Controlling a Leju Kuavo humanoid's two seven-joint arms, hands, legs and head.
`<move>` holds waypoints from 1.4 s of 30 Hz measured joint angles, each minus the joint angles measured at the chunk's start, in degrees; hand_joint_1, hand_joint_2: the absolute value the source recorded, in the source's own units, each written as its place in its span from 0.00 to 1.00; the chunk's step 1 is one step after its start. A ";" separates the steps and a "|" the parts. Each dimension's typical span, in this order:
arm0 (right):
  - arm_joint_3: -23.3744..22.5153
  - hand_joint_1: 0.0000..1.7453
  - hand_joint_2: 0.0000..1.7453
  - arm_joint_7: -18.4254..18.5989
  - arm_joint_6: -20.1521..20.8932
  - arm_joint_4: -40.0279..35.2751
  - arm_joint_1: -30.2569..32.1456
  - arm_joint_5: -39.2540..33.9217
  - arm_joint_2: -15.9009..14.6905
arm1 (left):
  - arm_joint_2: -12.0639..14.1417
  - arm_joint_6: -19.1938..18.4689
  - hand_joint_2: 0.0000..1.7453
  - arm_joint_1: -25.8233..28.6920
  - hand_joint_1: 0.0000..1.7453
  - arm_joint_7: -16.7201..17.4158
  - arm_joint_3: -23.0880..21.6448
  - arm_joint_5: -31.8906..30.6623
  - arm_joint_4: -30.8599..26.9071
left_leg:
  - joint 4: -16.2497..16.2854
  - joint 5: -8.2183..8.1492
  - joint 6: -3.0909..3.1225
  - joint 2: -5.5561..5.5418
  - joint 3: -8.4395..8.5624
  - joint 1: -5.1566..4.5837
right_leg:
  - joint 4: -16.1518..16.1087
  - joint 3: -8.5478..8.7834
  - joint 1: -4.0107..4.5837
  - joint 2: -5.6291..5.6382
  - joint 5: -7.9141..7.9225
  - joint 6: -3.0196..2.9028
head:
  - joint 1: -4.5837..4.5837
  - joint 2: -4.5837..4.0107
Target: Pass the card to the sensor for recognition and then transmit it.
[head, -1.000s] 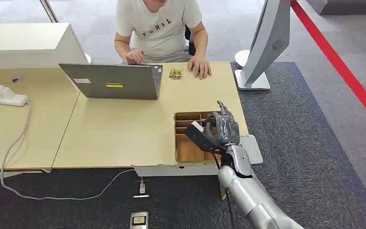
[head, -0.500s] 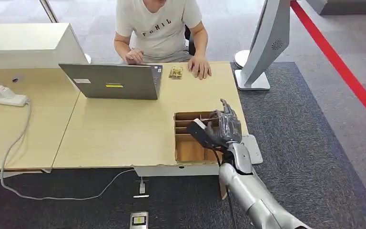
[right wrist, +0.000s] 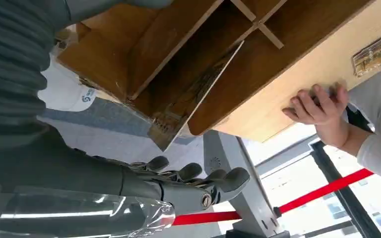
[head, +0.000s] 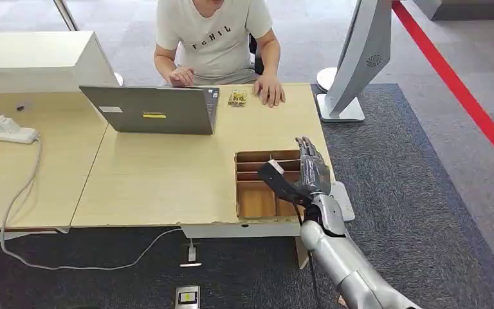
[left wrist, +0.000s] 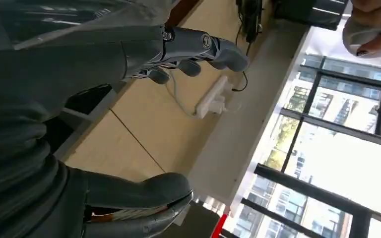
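Head view shows the right hand (head: 305, 174) over the wooden box (head: 254, 199) at the right near corner of the counter (head: 161, 174). It is open and holds nothing. A thin card rests slanted in the box, apart from the fingers. The white sensor pad (head: 342, 198) lies flat just right of the box, right beside the hand, so I think the card must be picked up and moved to the right to reach it. The right hand is the nearer one. The left hand (left wrist: 129, 114) hangs off to the side, fingers spread, holding nothing

Writing I can read: the person's shirt (head: 212, 35) has letters, maybe "FCHIL", but I cannot be sure. The laptop (head: 151, 109) has a yellow sticker, too small to read. The pad shows a small blue mark (right wrist: 87, 96) I cannot read
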 joint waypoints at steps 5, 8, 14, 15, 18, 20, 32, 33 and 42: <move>-0.09 0.00 1.00 1.58 -0.37 -0.39 0.37 0.61 -0.92 | 0.00 -0.33 1.00 0.01 0.00 0.00 0.00 0.24 0.00 | 0.00 0.00 0.00 0.00 0.00 0.00 | 0.00 0.00 0.00 0.00 0.00 0.00 | 0.00 0.00; -0.24 0.00 1.00 3.19 -1.51 -0.44 0.37 1.57 -1.79 | 0.00 -0.33 1.00 0.03 0.00 0.00 0.00 0.26 0.00 | 0.01 0.00 0.00 0.00 0.00 0.00 | 0.00 0.01 0.00 0.00 0.00 0.00 | 0.00 0.00; -1.75 0.00 1.00 5.77 -3.32 -1.18 0.29 1.92 -4.92 | 0.00 -0.31 1.00 0.05 0.00 0.00 0.02 0.59 0.00 | 0.01 0.00 0.00 -0.01 0.00 -0.02 | -0.01 0.03 -0.01 0.00 0.01 0.01 | 0.00 0.00; -1.92 0.00 1.00 5.79 -3.32 -1.20 0.29 1.95 -5.25 | 0.00 -0.31 1.00 0.05 0.00 0.00 0.02 0.61 0.00 | 0.01 0.00 0.00 0.00 0.01 -0.02 | -0.01 0.03 -0.01 0.00 0.01 0.01 | 0.00 0.00; -2.01 0.00 1.00 5.79 -3.34 -1.47 0.29 2.01 -5.99 | 0.00 -0.33 1.00 0.04 0.00 0.00 0.02 0.66 0.00 | 0.01 0.00 0.01 0.00 0.02 -0.01 | -0.01 0.02 -0.01 0.01 0.01 0.01 | -0.02 0.00; -2.05 0.00 1.00 5.81 -3.34 -1.53 0.30 2.05 -6.45 | 0.00 -0.41 1.00 0.04 0.00 0.00 0.02 0.70 0.00 | 0.01 0.00 0.00 0.00 0.03 -0.01 | -0.01 0.03 -0.01 0.00 0.01 0.01 | -0.02 0.00; -2.01 0.04 1.00 1.64 0.31 -2.27 0.65 -2.96 -5.64 | 0.00 -0.79 1.00 0.03 0.00 0.00 0.02 0.55 0.00 | 0.01 0.00 0.00 0.00 0.02 0.00 | 0.00 0.04 -0.01 0.01 0.01 0.01 | 0.00 0.00; -2.01 0.04 1.00 0.94 1.22 -2.27 0.66 -4.43 -5.29 | 0.00 -0.79 1.00 0.03 0.00 0.00 0.02 0.55 0.00 | 0.01 0.00 0.00 0.00 0.02 0.00 | 0.00 0.04 -0.01 0.01 0.01 0.01 | -0.02 0.00; -2.03 0.16 1.00 -1.44 6.27 -4.72 1.00 -13.38 -3.91 | 0.02 -1.36 1.00 0.00 0.00 0.00 0.02 1.01 0.04 | 0.01 0.00 0.00 0.00 0.03 0.00 | 0.00 0.03 -0.01 0.01 0.01 0.01 | -0.02 0.00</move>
